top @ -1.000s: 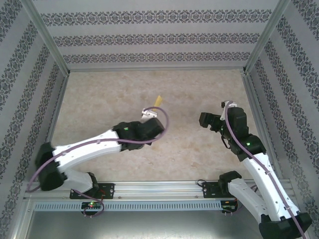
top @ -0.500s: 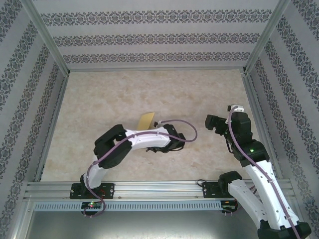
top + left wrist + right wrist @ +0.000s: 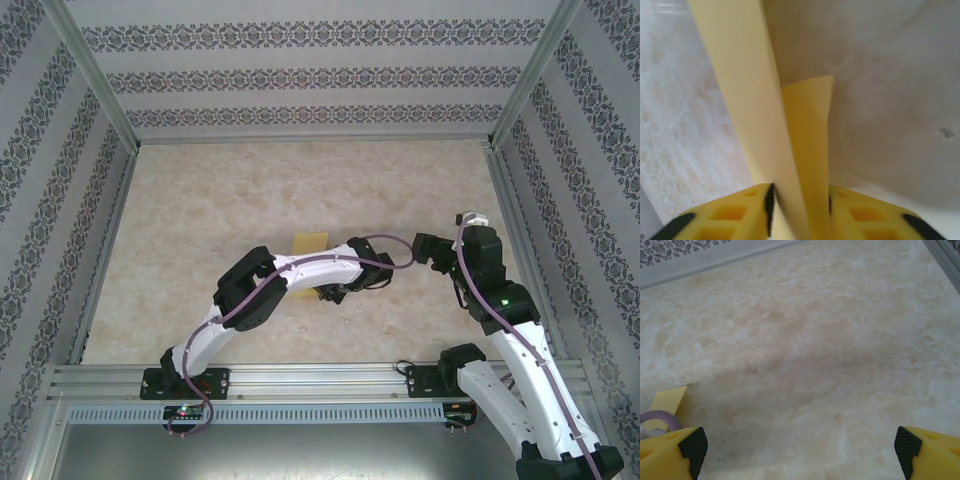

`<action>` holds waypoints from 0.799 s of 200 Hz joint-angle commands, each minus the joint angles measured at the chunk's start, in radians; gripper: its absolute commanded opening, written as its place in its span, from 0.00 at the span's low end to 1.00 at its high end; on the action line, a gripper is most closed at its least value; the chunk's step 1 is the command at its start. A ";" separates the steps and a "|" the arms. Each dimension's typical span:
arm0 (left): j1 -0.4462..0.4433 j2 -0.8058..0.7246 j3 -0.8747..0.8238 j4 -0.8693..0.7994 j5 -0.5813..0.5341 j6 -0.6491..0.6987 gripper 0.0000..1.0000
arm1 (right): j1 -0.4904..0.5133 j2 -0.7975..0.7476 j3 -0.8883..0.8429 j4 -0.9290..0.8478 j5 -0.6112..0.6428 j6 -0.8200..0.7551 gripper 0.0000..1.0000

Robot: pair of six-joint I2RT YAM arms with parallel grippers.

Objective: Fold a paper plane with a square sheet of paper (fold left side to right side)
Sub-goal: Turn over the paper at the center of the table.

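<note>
One sheet [image 3: 755, 100], two hands. Left hand [image 3: 799, 200] opening around sheet, apparently doubled in wrist view; from top, a yellow patch mid-frame. Right hand [image 3: 800, 445] wide, empty.

No text, label, brand, number or sign can be read anywhere: the square sheet of paper [image 3: 750, 115] is plain yellow, and the walls [image 3: 300, 78] carry only a repeated dark ornament, not letters.
</note>
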 commanded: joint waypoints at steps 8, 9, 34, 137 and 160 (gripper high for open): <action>0.022 -0.056 0.033 0.059 0.128 0.090 0.47 | -0.014 0.033 -0.007 0.000 -0.029 -0.012 0.98; 0.023 -0.058 0.032 0.063 0.133 0.092 0.47 | -0.015 0.034 -0.007 0.000 -0.031 -0.012 0.98; 0.041 -0.146 0.000 0.175 0.243 0.130 0.57 | -0.017 0.078 0.000 0.008 -0.068 -0.005 0.98; 0.427 -0.815 -0.843 0.938 0.583 0.054 0.64 | 0.184 0.546 -0.004 0.419 -0.425 0.170 0.67; 0.547 -0.903 -1.025 1.130 0.730 -0.009 0.64 | 0.270 0.740 0.078 0.529 -0.449 0.192 0.53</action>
